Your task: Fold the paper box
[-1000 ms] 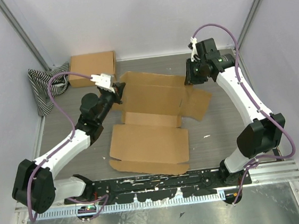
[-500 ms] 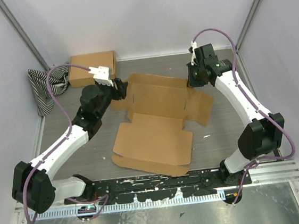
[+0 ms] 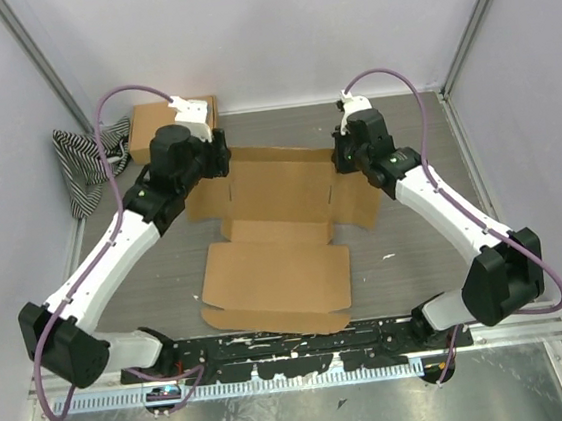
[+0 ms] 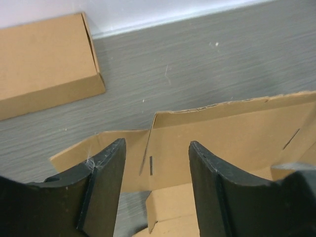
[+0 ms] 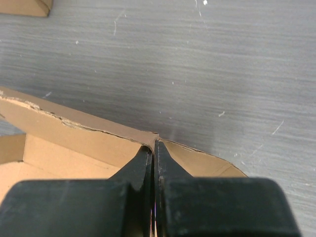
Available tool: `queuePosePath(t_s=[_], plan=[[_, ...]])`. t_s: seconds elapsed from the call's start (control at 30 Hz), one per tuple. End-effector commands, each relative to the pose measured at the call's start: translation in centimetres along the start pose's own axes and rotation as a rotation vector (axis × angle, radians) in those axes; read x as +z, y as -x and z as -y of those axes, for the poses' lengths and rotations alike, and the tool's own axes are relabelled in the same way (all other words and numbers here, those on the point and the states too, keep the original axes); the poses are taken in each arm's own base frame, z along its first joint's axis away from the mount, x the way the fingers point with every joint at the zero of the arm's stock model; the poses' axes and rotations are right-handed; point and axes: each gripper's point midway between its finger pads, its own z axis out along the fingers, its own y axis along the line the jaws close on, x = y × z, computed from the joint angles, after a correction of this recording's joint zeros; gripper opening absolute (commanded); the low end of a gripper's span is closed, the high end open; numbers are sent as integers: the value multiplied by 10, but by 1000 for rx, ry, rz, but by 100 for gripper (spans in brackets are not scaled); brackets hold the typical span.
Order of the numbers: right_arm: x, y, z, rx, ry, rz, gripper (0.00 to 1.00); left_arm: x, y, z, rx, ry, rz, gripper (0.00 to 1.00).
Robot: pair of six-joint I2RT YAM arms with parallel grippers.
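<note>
With the paper box (image 3: pixel 282 220) half-formed at the middle of the desk (image 3: pixel 416 247), right fingers (image 5: pixel 140 170) pinching its far-right wall corner and left fingers (image 4: pixel 106 173) wide over the far-left corner, a one-sided pull may skew or tear that wall.

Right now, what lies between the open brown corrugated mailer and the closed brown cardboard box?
Bare grey tabletop separates mailer and box; the left wrist view shows it.

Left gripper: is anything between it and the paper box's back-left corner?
Nothing visible. The left gripper, jaws open, frames that corner of the paper box directly. The finished box sits apart at the back left. The right gripper is shut on the back-right corner.
</note>
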Motion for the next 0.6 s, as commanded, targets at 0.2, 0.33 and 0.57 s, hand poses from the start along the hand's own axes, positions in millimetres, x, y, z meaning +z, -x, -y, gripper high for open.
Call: queuePosePath(t_s=[0.2, 0.33, 0.57], plan=[[-19, 70, -13, -5, -13, 248, 1, -2, -50, -15, 61, 84, -292, 52], [-18, 67, -13, -4, -11, 241, 1, -3, -53, -20, 68, 118, -311, 43], [-14, 56, -15, -6, -2, 185, 5, 3, -61, -19, 40, 122, -322, 0]])
